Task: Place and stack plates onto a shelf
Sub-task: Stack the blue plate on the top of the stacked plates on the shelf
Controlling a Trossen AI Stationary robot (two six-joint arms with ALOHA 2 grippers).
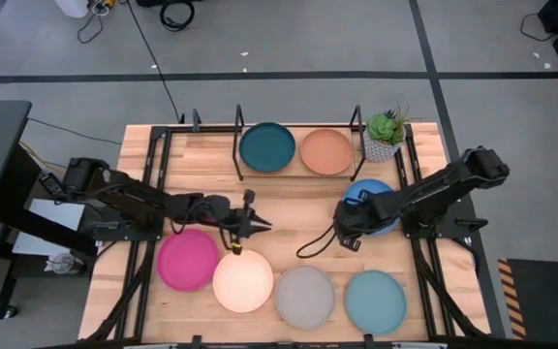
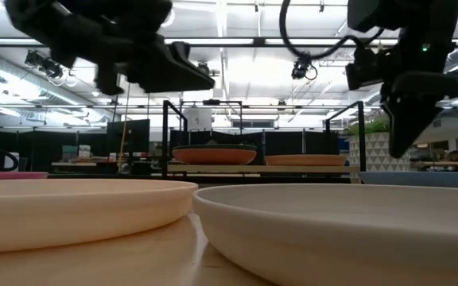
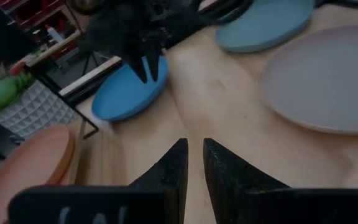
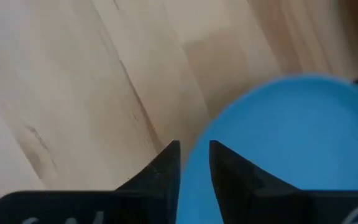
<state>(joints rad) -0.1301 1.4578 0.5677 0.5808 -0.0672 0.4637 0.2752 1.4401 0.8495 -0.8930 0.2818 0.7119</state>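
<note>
The shelf (image 1: 237,163) stands at the table's far edge and carries the dark teal plate (image 1: 267,147) and a tan plate (image 1: 325,150). In the low view an orange plate (image 2: 213,156) shows beneath the dark teal one. The magenta (image 1: 187,259), cream (image 1: 243,281), grey (image 1: 305,296) and light teal (image 1: 376,301) plates lie flat in a row along the near edge. The blue plate (image 1: 378,189) lies flat at mid-right. My right gripper (image 4: 194,155) hangs slightly open just above the blue plate's left rim (image 4: 197,140). My left gripper (image 1: 263,225) hovers shut over bare wood beyond the cream plate.
A small potted plant (image 1: 386,136) stands at the shelf's right end. Black cable (image 1: 316,244) loops on the table left of my right gripper. Bare wood (image 1: 298,204) lies between the two grippers and in front of the shelf.
</note>
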